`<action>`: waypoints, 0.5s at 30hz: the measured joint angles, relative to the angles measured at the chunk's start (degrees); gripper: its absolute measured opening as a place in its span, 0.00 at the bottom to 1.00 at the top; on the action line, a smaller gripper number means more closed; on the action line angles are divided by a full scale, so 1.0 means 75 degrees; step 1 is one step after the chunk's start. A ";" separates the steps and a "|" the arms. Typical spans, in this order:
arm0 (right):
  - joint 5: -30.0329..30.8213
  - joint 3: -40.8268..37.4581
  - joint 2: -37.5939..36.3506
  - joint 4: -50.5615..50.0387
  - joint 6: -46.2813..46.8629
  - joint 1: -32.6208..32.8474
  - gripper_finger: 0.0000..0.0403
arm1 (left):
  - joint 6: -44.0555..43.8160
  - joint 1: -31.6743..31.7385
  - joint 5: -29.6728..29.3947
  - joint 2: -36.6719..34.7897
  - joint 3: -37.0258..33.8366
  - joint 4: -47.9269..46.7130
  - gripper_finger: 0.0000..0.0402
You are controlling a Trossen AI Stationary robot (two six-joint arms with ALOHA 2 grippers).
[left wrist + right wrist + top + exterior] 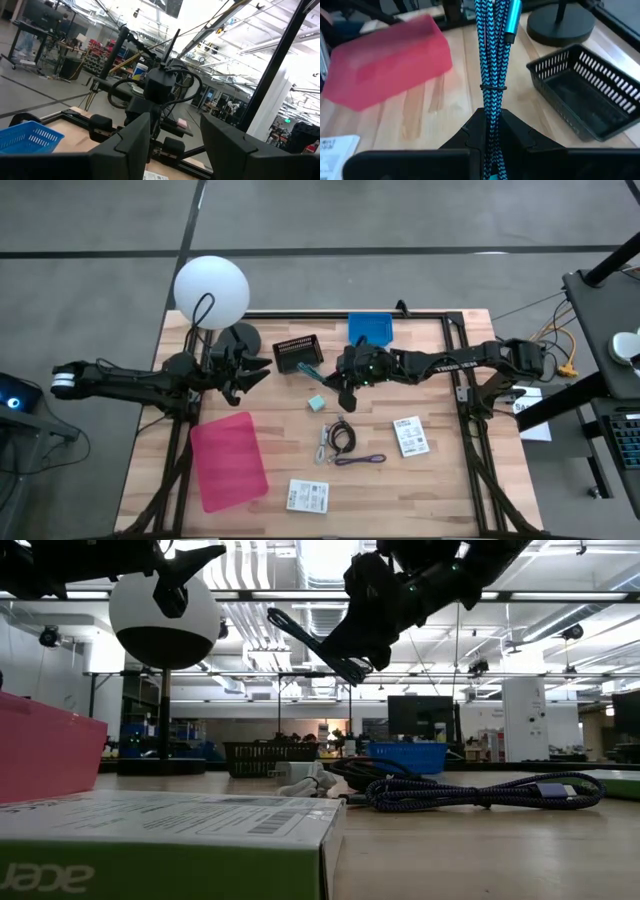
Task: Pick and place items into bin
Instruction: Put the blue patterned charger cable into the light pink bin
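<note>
My right gripper (338, 377) is shut on a teal braided cable bundle (492, 55) and is held above the table, just right of a black mesh basket (298, 353). My left gripper (258, 372) is open and empty, raised left of that basket. On the table lie a pale teal cube (316, 402), a black coiled cable (341, 437), a purple cable (361, 460) and two white packets (410, 435) (307, 495). My right gripper pinches the folded cable bundle between its two fingers at one end (492, 112). The bundle sticks out forward along the fingers, toward the table's left, with its tie (493, 88) and teal plug (512, 20) beyond the fingertips. It is lifted clear of the table (312, 643).
A blue basket (370, 328) stands at the far edge. A pink box (228, 460) lies near the front left. A white globe lamp (211, 290) on a black base stands at the far left. A black frame (462, 380) runs around the tabletop.
</note>
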 joint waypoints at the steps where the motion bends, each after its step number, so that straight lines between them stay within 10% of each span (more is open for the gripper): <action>1: 0.0000 -0.0066 -0.0003 0.0209 0.0005 0.0011 0.07 | -0.0003 0.0000 0.0000 0.0000 0.0000 0.0000 0.40; 15: -0.0003 -0.0409 0.0000 0.2194 0.0323 0.0014 0.07 | 0.0000 0.0000 0.0000 0.0241 0.0000 -0.0006 0.40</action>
